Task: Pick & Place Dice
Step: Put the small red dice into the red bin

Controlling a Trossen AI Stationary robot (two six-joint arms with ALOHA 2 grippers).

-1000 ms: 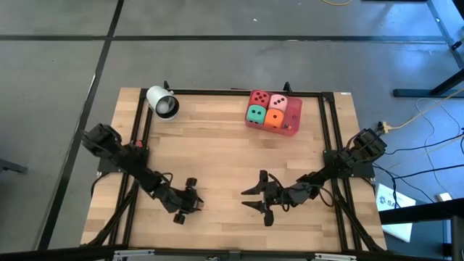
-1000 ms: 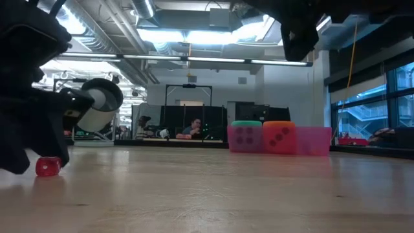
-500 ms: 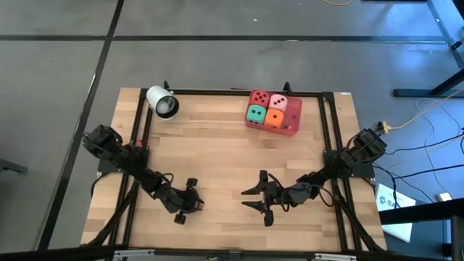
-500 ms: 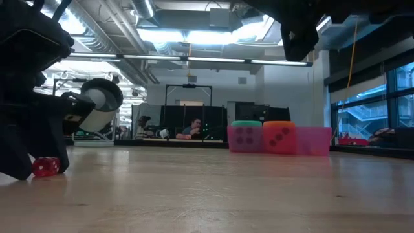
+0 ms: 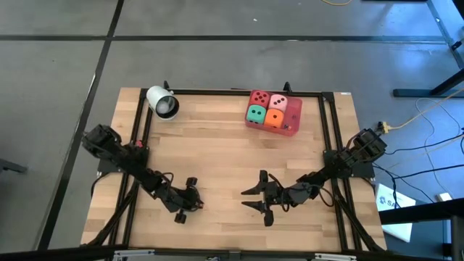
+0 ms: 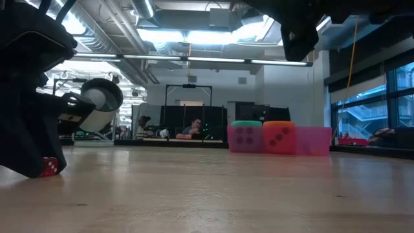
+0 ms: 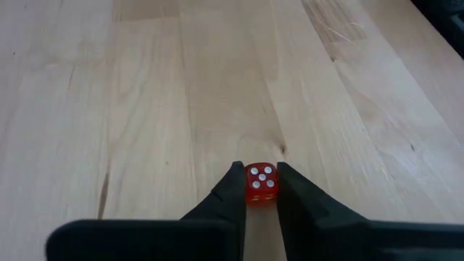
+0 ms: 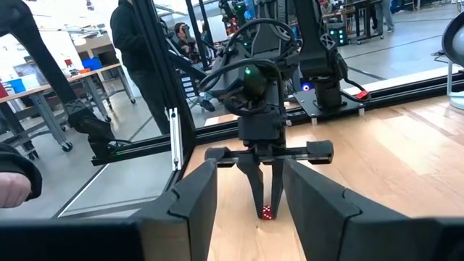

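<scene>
The four soft dice sit in the flat pink tray (image 5: 293, 127) at the table's far right: red (image 5: 259, 98), pink (image 5: 280, 103), green (image 5: 255, 113) and orange (image 5: 274, 118). A far smaller, clear red die with white pips (image 7: 261, 183) lies on the wood near the front left, also visible in the low view (image 6: 49, 167). My left gripper (image 5: 191, 204) is down at this small die, shut on it. My right gripper (image 5: 246, 199) hovers open to the right of it, facing the left gripper and touching nothing. My left gripper pinches the small red die (image 7: 261, 183) by two opposite side faces, only at the fingertips (image 7: 233, 185). The fingers come slanting down from the table's left. The die rests on the table between them.
A white cylinder (image 5: 162, 102) lies on its side at the far left corner. A black frame rail (image 5: 232, 92) runs along the table's far edge and down both sides. Bare wood spreads across the middle. People stand in the room beyond the table.
In the low view the left gripper has crept toward the small red die, which stood clear beside it a second ago and is now partly covered by it. The die has stayed on the table.
</scene>
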